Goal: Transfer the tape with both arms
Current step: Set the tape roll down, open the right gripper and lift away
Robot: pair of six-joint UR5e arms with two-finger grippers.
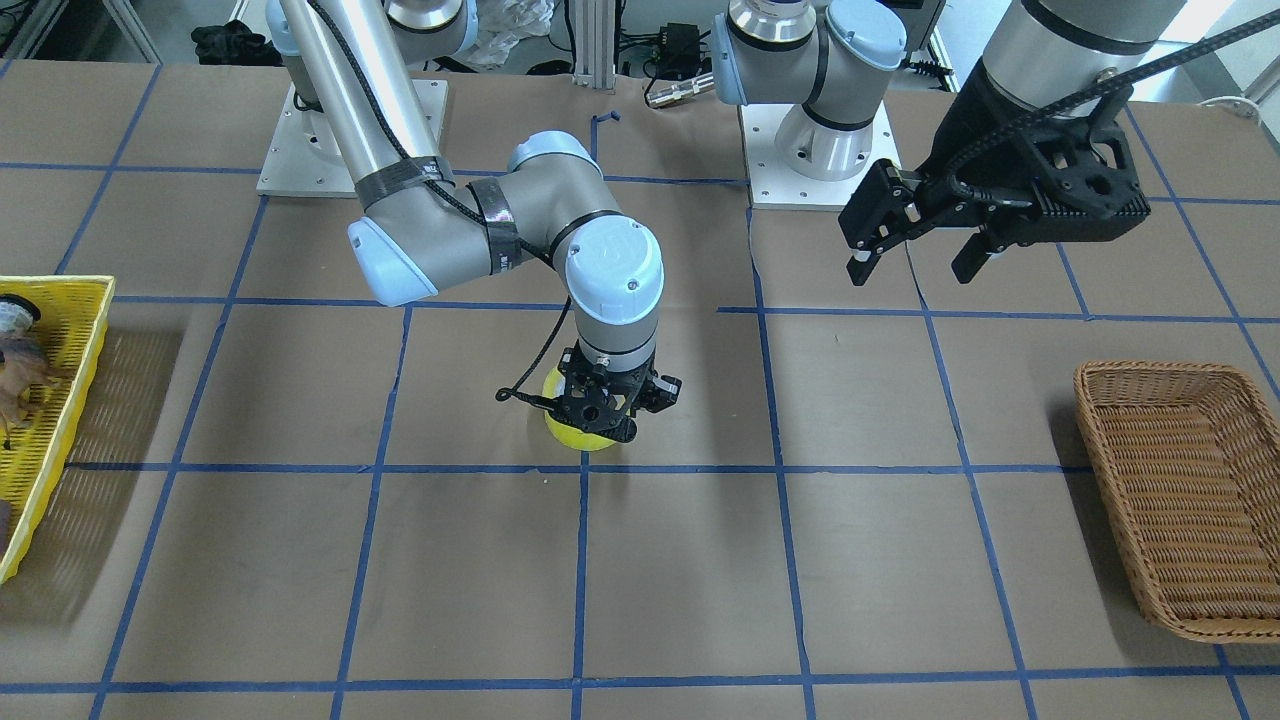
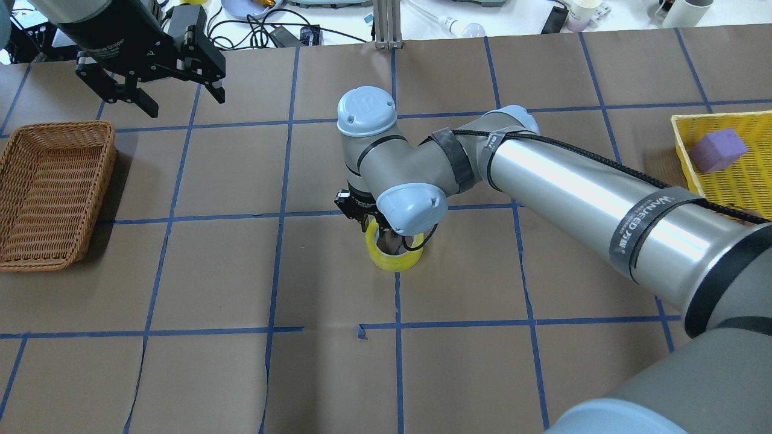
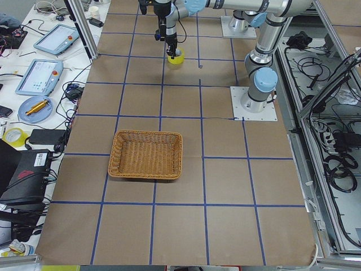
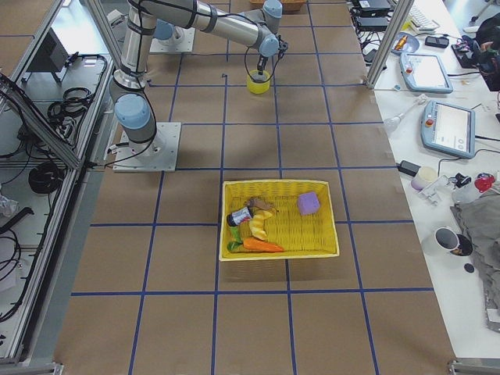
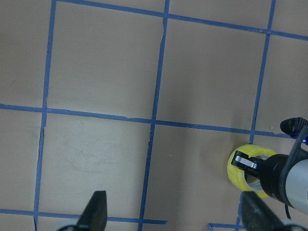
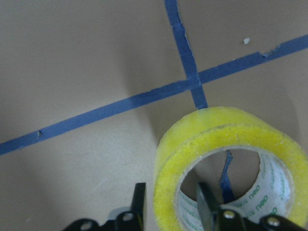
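Note:
The yellow tape roll (image 1: pixel 575 436) sits near the table's middle by a blue grid crossing; it also shows in the overhead view (image 2: pixel 392 259) and the left wrist view (image 5: pixel 237 166). My right gripper (image 6: pixel 171 197) points straight down and is opening around the roll's wall (image 6: pixel 226 134), one finger outside and one inside the white printed core. The roll rests on the paper. My left gripper (image 1: pixel 915 255) is open and empty, high above the table and well apart from the roll; it also shows in the overhead view (image 2: pixel 181 102).
A brown wicker basket (image 1: pixel 1180 500) stands on the robot's left side (image 2: pixel 54 193). A yellow mesh basket (image 2: pixel 724 169) with a purple block and other items stands on its right side (image 4: pixel 328 234). The brown paper table top (image 1: pixel 860 560) carries blue tape grid lines.

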